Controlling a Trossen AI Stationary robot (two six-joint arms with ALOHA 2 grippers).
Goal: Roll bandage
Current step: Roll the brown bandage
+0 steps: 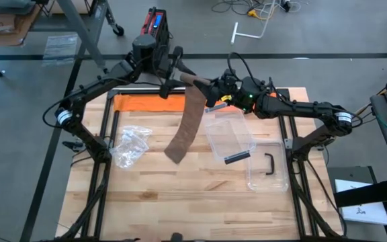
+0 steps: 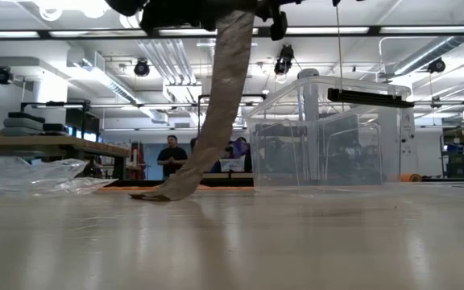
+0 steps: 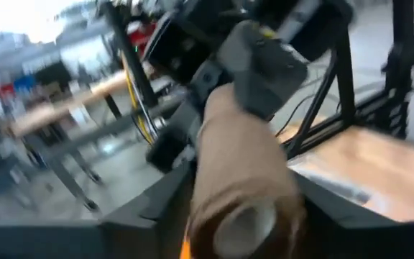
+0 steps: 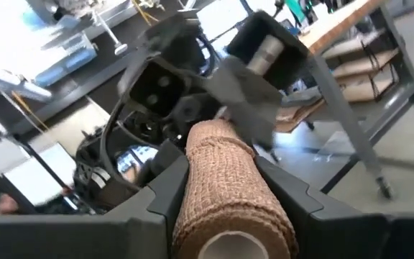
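A brown bandage roll (image 1: 195, 82) is held high over the table's far middle, between my two grippers. Its unrolled strip (image 2: 216, 105) hangs down slack, and the tail end (image 2: 163, 193) lies on the wooden table (image 1: 200, 202). My right gripper (image 4: 221, 212) comes from the right and is shut on one end of the roll (image 4: 225, 180). My left gripper (image 3: 239, 219) comes from the far left, and its fingers stand close on either side of the other end (image 3: 243, 180), open. I cannot tell whether they touch it. My right gripper pinches the roll's near end (image 4: 192, 201) between its two fingers (image 4: 286, 205), one on each side of the wound cloth. The fingers come about level from the table's right and lie along the roll. The roll is lifted clear, with only the strip's tail on the table.
A clear plastic box (image 1: 230, 134) and a second clear piece with a black handle (image 1: 269, 168) stand right of the strip. A crumpled plastic bag (image 1: 130, 144) lies to its left and an orange sheet (image 1: 143, 102) at the far left. People stand in the room behind (image 2: 170, 153).
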